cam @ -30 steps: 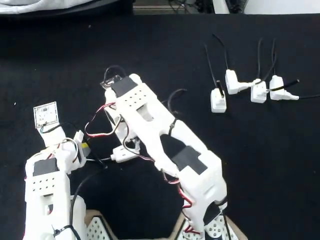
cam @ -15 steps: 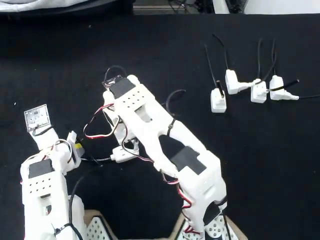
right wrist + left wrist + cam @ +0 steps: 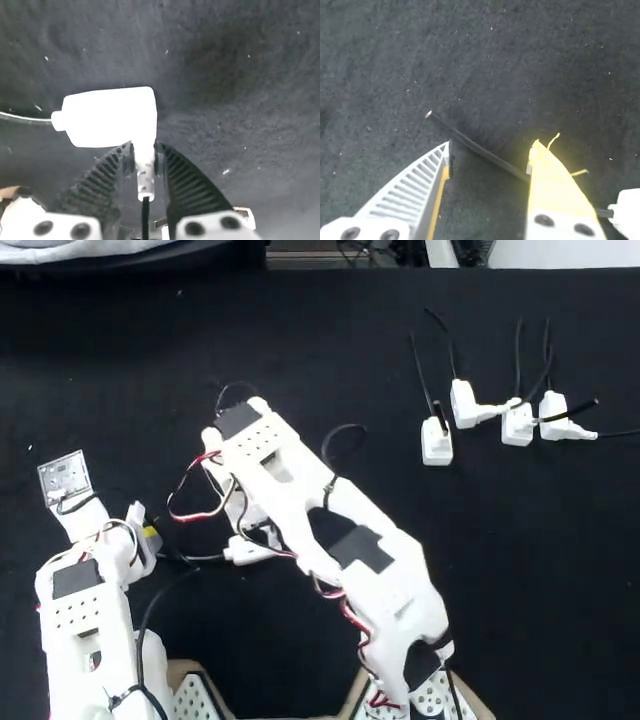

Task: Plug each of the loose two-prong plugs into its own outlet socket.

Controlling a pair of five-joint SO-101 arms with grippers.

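In the right wrist view my right gripper (image 3: 144, 150) is shut on the narrow body of a white two-prong plug (image 3: 145, 175), whose black cord runs back between the fingers. The plug sits against a white outlet socket block (image 3: 107, 122) lying on the black cloth. From above, this plug and socket (image 3: 245, 550) lie under the right arm's wrist. My left gripper (image 3: 490, 150) is open, low over the cloth, with a thin black cord (image 3: 470, 145) crossing loosely between its fingers. In the high view the left gripper (image 3: 143, 532) is just left of the socket.
Several white socket blocks with black cords (image 3: 500, 420) lie in a row at the far right of the black table cloth (image 3: 330, 330). Red and white wires (image 3: 195, 495) loop off the right arm. The arm bases stand at the near edge.
The left arm has drawn back to the left and toward the near edge. The right arm's wrist has shifted slightly left. The plug and socket under it stay in place.
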